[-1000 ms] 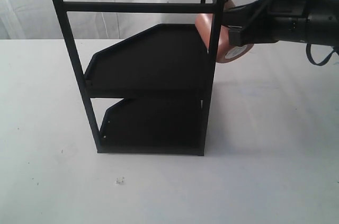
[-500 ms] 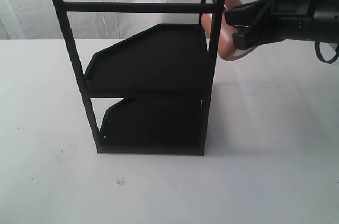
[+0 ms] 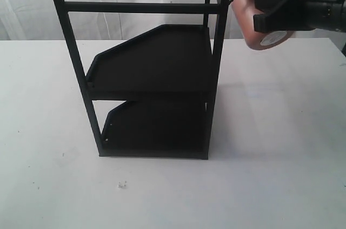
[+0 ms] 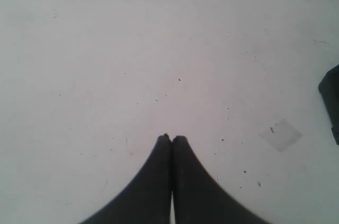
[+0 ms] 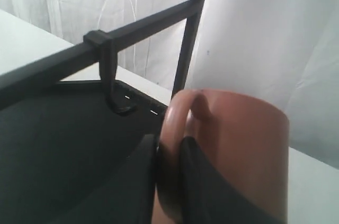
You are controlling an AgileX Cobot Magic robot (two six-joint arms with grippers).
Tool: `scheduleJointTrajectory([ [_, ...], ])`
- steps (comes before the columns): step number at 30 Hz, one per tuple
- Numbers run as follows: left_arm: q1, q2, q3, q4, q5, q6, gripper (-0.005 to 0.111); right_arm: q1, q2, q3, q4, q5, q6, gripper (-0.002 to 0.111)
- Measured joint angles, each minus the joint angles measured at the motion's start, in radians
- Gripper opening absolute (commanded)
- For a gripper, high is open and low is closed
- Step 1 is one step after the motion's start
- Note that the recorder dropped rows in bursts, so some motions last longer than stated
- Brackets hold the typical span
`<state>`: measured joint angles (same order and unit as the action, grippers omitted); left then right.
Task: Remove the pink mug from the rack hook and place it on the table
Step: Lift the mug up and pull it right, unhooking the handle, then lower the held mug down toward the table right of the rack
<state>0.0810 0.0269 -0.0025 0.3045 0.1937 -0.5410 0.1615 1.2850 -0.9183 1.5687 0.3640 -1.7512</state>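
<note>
The pink mug (image 3: 252, 17) hangs in the air to the right of the rack's right post, tilted with the white sticker on its base toward the camera. My right gripper (image 3: 260, 12) is shut on the mug's handle (image 5: 175, 128). In the right wrist view the mug (image 5: 238, 150) fills the near field and the black rack hook (image 5: 114, 94) stands empty a short way beyond it. My left gripper (image 4: 171, 138) is shut with nothing in it, above the white table (image 4: 106, 49). The mug is well above the table (image 3: 281, 148).
The tall black two-shelf rack (image 3: 157, 77) stands mid-table, its crossbar (image 3: 140, 7) level with the mug. A small clear scrap (image 4: 280, 134) and a dark object (image 4: 331, 102) lie at the edge of the left wrist view. A tiny speck (image 3: 122, 185) lies in front of the rack.
The right gripper has carried the mug up and to the right, away from the rack's post and off the hook. The left gripper shows no earlier frame.
</note>
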Motion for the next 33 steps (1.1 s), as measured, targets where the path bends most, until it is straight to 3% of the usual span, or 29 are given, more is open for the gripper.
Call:
scheduleJointTrajectory([
  [9,0.0,0.0,0.0,0.0,0.0,0.0,0.0,-0.002,-0.009,0.131,-0.031,-0.287,0.079,0.0],
  [16,0.0,0.0,0.0,0.0,0.0,0.0,0.0,-0.002,-0.009,0.177,0.094,-0.218,-0.009,0.0],
  [25,0.0,0.0,0.0,0.0,0.0,0.0,0.0,-0.002,-0.027,0.247,0.174,-0.22,0.175,0.0],
  [33,0.0,0.0,0.0,0.0,0.0,0.0,0.0,-0.002,-0.243,0.287,0.176,-0.157,0.175,0.0],
])
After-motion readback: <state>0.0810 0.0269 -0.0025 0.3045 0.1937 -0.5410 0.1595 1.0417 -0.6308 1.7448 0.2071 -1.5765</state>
